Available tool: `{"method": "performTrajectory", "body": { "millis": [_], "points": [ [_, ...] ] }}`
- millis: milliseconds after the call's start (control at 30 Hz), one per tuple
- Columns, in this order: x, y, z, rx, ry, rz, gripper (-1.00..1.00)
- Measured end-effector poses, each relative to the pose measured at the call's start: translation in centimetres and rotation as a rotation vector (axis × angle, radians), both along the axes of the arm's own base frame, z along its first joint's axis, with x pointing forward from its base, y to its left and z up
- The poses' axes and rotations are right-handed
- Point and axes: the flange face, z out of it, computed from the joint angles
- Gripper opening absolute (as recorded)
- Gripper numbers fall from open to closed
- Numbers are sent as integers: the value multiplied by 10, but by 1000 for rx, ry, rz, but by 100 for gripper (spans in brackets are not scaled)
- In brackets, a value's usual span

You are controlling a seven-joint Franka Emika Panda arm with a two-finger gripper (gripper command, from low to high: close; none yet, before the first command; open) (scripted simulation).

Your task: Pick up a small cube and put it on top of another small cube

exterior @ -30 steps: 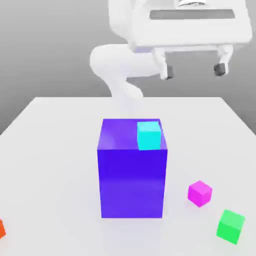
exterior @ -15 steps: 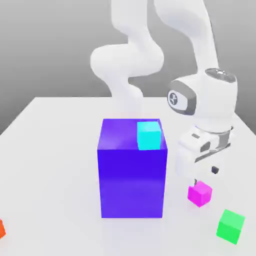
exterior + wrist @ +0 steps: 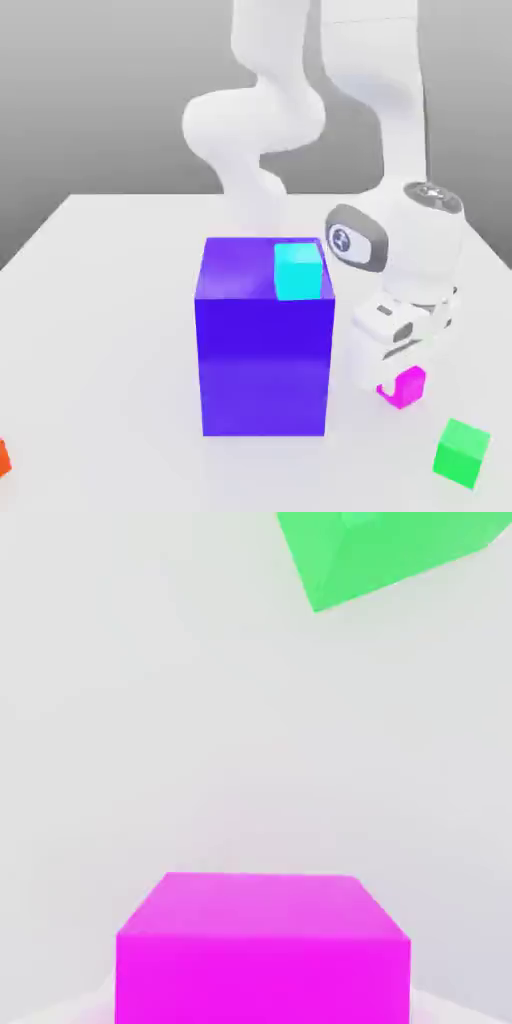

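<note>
Magenta cube (image 3: 408, 388) is sitting at exterior view's four o'clock, likely light, stiff. Gripper (image 3: 400, 383) is clasping opposite flanks, seemingly its best hold.

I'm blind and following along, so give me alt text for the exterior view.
A white robot arm reaches down to a magenta cube on a pale table, near a green cube. A cyan cube sits on a big blue block.

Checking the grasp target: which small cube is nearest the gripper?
The magenta cube: the gripper is right at it, shut on it. The green, cyan and orange cubes sit apart from it.
</note>
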Motion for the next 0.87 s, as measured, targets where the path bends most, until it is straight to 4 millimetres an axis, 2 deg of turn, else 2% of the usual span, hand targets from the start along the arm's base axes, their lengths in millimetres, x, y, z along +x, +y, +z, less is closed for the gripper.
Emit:
{"method": "performTrajectory", "body": {
  "millis": [133, 533, 600, 667, 700, 867],
  "points": [
    [6, 3, 31, -3, 1, -9, -100],
    [109, 43, 78, -1, 2, -156, -100],
    [118, 45, 66, 1, 0, -168, -100],
    [120, 46, 41, 1, 0, -171, -100],
    [119, 46, 28, 0, 0, -171, 100],
    [119, 46, 28, 0, 0, -171, 100]
  ]
}}
